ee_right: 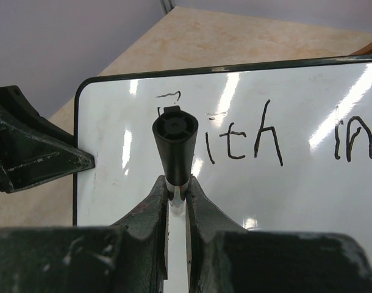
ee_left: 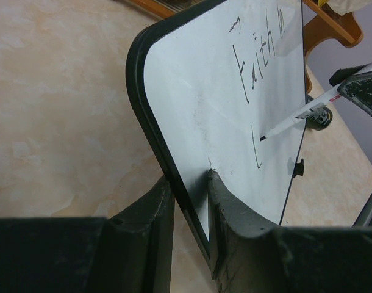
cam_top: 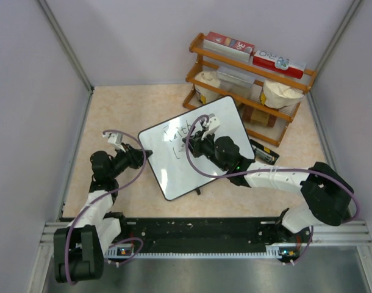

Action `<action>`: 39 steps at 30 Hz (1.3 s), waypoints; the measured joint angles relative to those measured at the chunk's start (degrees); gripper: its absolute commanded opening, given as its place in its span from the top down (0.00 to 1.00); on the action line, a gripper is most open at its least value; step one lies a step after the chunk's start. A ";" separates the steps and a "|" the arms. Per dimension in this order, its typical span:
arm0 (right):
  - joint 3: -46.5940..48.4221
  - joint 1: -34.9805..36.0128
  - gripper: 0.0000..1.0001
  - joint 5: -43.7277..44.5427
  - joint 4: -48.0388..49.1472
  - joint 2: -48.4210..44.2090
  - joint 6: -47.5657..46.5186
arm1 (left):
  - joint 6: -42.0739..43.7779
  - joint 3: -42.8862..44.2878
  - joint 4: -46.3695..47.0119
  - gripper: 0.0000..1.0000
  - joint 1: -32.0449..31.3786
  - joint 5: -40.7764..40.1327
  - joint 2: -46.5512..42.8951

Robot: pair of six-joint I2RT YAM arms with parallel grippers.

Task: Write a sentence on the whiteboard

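The whiteboard (cam_top: 219, 131) lies tilted on the table, black-rimmed. It also shows in the left wrist view (ee_left: 198, 116) and the right wrist view (ee_right: 283, 201). The sentence (ee_left: 259, 55) reads "Faith in" on the first line, with an "L"-like stroke (ee_left: 255, 149) below it; in the right wrist view the sentence (ee_right: 265, 143) is partly hidden by the marker. My left gripper (ee_left: 189, 183) is shut on the whiteboard's edge. My right gripper (ee_right: 177, 186) is shut on a white marker with a black end (ee_right: 174, 143), its tip (ee_left: 263, 138) touching the board by the lower stroke.
A wooden shelf rack (cam_top: 250, 82) with boxes and white containers stands behind the board at the back right. A dark flat object (cam_top: 263, 152) lies on the table right of the board. Grey walls enclose the table.
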 measured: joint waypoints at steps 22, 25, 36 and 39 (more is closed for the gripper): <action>-3.61 -0.04 1.00 -1.64 2.01 -0.61 2.80 | -0.02 0.00 -0.07 1.00 0.00 -0.13 0.00; -3.61 -0.04 1.00 -1.66 1.90 -0.70 2.93 | -0.04 0.00 -0.07 1.00 0.00 -0.11 0.00; -3.43 -1.01 1.00 -1.68 0.81 -3.06 2.93 | -0.04 0.00 -0.02 1.00 0.00 -0.04 0.00; -2.71 -1.70 1.00 -1.64 0.66 -3.06 2.86 | -0.04 0.00 -0.02 1.00 0.00 -0.04 0.02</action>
